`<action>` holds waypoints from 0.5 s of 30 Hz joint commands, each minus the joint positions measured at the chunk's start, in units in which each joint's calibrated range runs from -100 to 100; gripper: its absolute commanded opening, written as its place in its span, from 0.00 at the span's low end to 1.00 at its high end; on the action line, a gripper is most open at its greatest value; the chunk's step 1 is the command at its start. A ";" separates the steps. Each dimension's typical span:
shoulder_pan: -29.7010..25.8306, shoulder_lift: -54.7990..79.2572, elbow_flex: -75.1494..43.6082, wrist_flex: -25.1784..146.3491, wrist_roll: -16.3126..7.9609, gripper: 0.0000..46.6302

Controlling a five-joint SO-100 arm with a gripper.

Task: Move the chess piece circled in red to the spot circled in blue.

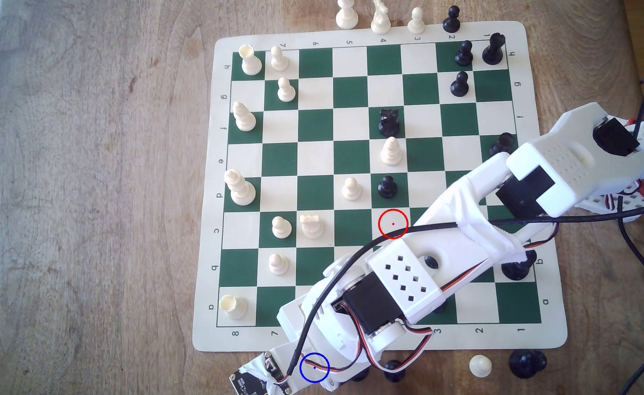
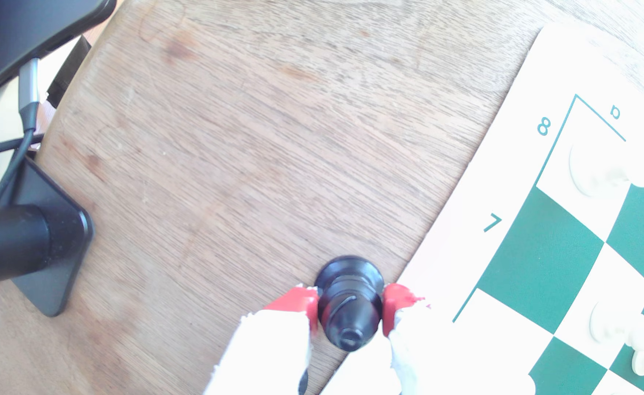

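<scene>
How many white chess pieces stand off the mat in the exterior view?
4: three pieces beyond the mat's top edge; one pawn below its bottom edge. The arm may hide others.

A brown wood-grain counter (image 1: 84, 190) is shown carrying a green-and-cream roll-up chess mat (image 1: 206, 243). Off the mat, directly on the wood, three cream pieces (image 1: 379, 19) and a black pawn (image 1: 451, 19) are ranged along its far edge; a cream pawn (image 1: 480, 365) and a black piece (image 1: 527, 363) stand near its near edge. A black stand base (image 2: 46, 243) is seen at the counter's rim.
</scene>
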 commanded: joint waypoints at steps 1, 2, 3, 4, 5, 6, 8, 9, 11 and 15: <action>0.24 -2.59 -4.37 0.92 0.20 0.08; 0.24 -2.67 -4.37 0.92 0.20 0.08; 0.24 -2.67 -4.37 0.84 0.20 0.08; 0.24 -2.67 -4.37 0.84 0.20 0.09; 0.24 -2.59 -4.37 0.67 0.15 0.12; 0.24 -2.50 -4.37 0.67 0.15 0.13; 0.32 -2.42 -4.37 0.67 0.20 0.19; 0.32 -2.42 -4.28 0.67 0.20 0.25; 0.40 -2.42 -4.28 0.67 0.20 0.32; 0.48 -2.84 -4.28 0.59 0.00 0.37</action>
